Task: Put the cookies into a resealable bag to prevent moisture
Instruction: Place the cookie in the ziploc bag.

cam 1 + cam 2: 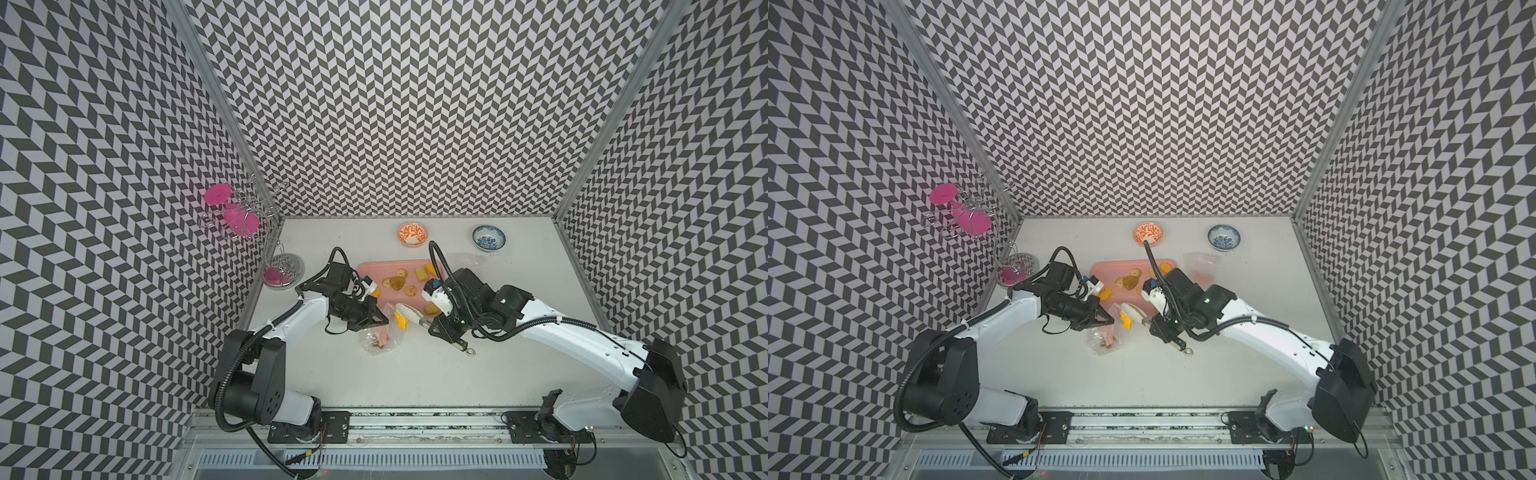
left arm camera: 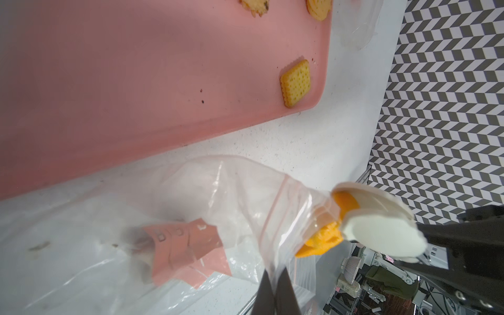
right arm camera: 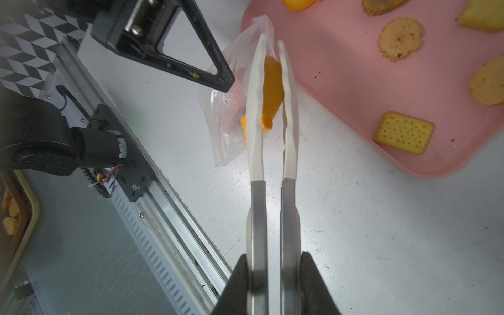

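The right gripper (image 3: 273,272) squeezes white-tipped metal tongs (image 3: 256,114), which pinch an orange cookie (image 3: 271,84) at the mouth of the clear resealable bag (image 2: 234,191). The left gripper (image 2: 275,294) is clamped on the bag's rim, just beside a pink plastic tray (image 3: 341,71).

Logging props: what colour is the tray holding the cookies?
The tray is plain pink, clearest in the left wrist view.
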Robot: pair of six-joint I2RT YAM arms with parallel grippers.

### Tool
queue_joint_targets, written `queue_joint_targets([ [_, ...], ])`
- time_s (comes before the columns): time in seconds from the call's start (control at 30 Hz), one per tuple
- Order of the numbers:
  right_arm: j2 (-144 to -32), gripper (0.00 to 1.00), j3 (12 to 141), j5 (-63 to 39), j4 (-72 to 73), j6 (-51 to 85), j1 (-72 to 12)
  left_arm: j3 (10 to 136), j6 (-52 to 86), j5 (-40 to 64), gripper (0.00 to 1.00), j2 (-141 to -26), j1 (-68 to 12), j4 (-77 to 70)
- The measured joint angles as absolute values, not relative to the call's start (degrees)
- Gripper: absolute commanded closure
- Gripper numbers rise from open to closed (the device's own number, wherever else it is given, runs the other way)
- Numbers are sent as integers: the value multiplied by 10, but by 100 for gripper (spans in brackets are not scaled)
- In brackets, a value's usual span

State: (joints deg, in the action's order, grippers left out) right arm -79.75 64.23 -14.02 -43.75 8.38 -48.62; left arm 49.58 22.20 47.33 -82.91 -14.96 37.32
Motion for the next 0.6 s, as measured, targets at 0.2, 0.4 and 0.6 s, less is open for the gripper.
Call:
queue_joint_targets([
  [0.2, -808, 70, 647, -135, -437, 81, -506, 496, 222, 475, 100, -828, -150, 373],
  [0.4, -807, 55, 647, -157, -426, 91, -508, 496, 224, 476, 100, -823, -150, 373],
  [0.6, -786, 56, 647, -190, -415, 101, -476, 496, 224, 477, 100, -813, -147, 374],
])
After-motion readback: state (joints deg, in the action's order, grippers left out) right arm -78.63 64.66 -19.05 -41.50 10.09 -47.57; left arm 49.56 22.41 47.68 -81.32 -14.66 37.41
